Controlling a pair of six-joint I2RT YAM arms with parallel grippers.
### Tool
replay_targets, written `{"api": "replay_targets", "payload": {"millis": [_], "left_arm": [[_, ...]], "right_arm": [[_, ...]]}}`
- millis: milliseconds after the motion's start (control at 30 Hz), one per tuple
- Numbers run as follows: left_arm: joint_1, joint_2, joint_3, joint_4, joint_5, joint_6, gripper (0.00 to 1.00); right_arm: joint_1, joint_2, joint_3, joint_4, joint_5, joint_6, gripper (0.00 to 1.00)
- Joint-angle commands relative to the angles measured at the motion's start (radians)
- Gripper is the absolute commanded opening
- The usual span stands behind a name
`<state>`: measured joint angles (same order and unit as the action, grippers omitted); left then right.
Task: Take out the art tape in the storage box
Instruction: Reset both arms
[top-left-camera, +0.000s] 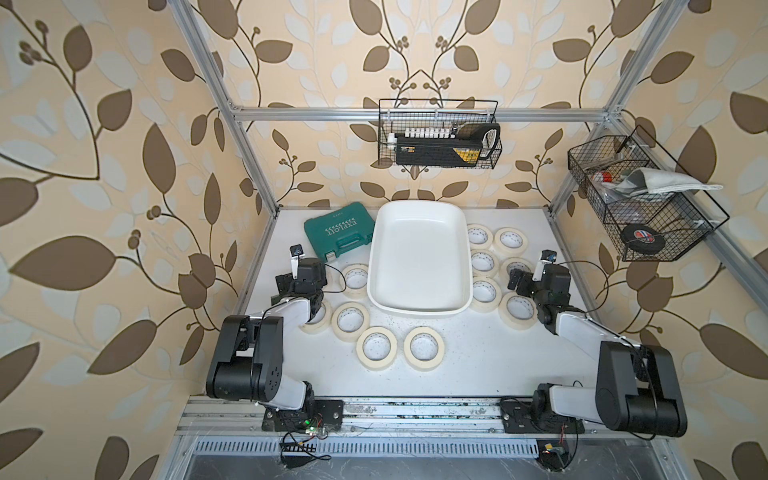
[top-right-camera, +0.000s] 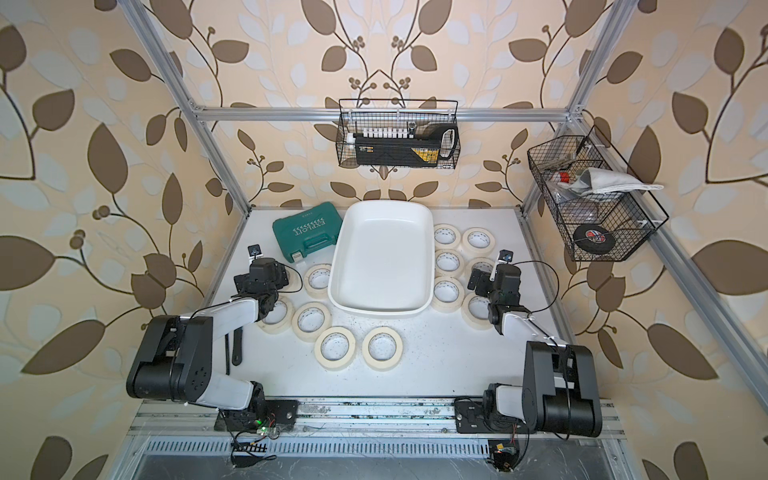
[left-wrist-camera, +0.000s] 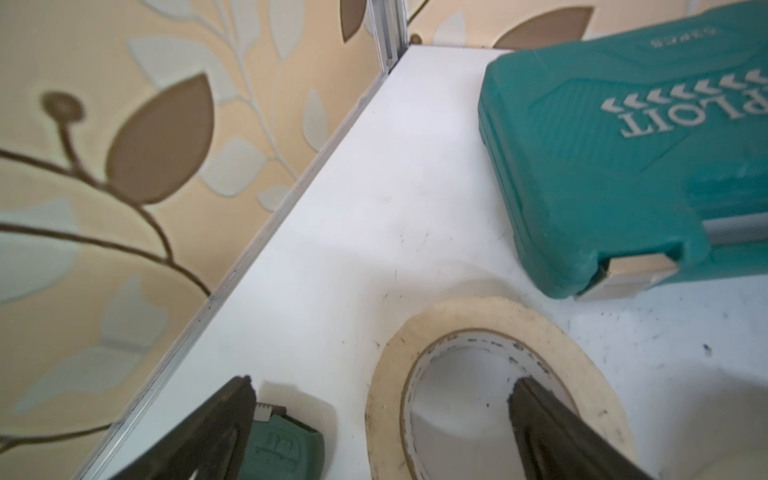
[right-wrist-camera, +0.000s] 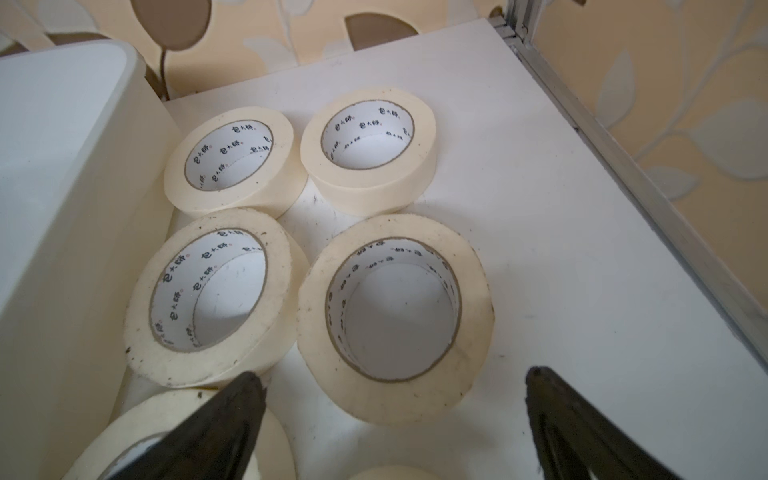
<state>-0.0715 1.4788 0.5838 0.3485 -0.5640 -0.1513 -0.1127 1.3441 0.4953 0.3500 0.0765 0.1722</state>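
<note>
Tabletop | storage box lengthwise front-to-back | art tape flat | left end effector, right end effector apart

A robot lab cell dressed like a home: aluminium frame, leaf wallpaper, hung wire baskets, arms bolted to a near rail

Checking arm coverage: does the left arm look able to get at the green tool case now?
Likely yes. The open, empty left claw is close to the green tool case; only bare table and one flat tape roll lie between.
</note>
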Motion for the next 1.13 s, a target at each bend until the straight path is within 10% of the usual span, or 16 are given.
{"api": "replay_targets", "payload": {"millis": [0, 533, 1100], "left_arm": [[0.004, 0.0, -0.042, 0.131, 0.057, 0.053, 0.99], [0.087, 0.046, -0.242, 0.536, 0.346, 0.092, 0.99], [0.107, 0.015, -0.213, 0.419, 0.375, 0.064, 0.99]], "right_arm": [[0.05, 0.029, -0.038, 0.159, 0.044, -0.058, 0.99], [0.134, 0.155, -0.113, 0.443, 0.0, -0.17, 1.0], [0.122, 0.159, -0.105, 0.429, -0.025, -0.166, 1.0]]}}
